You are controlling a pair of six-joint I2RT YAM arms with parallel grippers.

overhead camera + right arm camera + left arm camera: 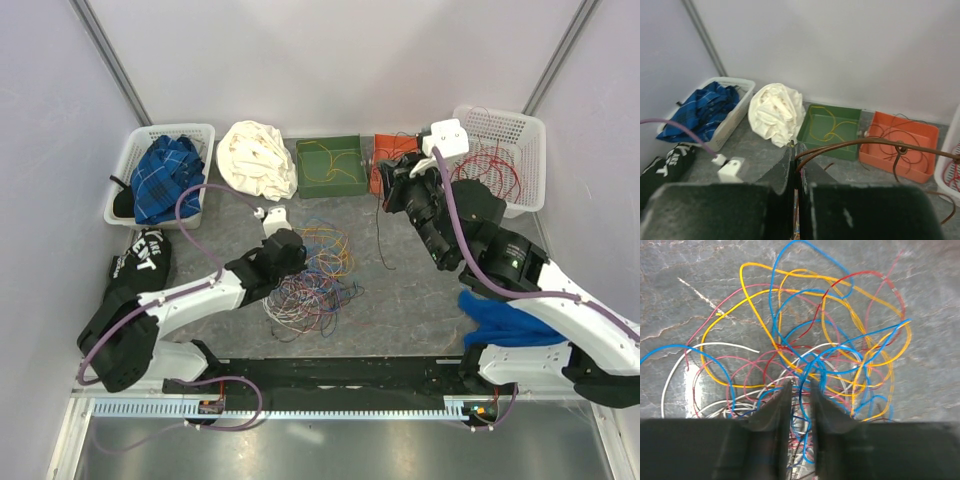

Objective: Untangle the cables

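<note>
Top external view: pale walls (330, 60) box in a grey marbled bench (410, 300), the tangle of thin multicoloured cables (318, 275) lying at frame centre. Left jaws straddle its strands, narrowly parted, grip impossible to tell; right jaws clench a thin brown cable (850, 145) dangling in front of the orange plastic tray (922, 135).

Pale lilac walls (330, 60) — grey metal posts (108, 60) in the corners — around a grey (marble-veined) tabletop (400, 300).

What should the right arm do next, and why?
Probably move the right gripper forward over the orange tray and release. It is shut on a brown cable, and that tray already holds similar brown cables; the green tray holds yellow ones.
</note>
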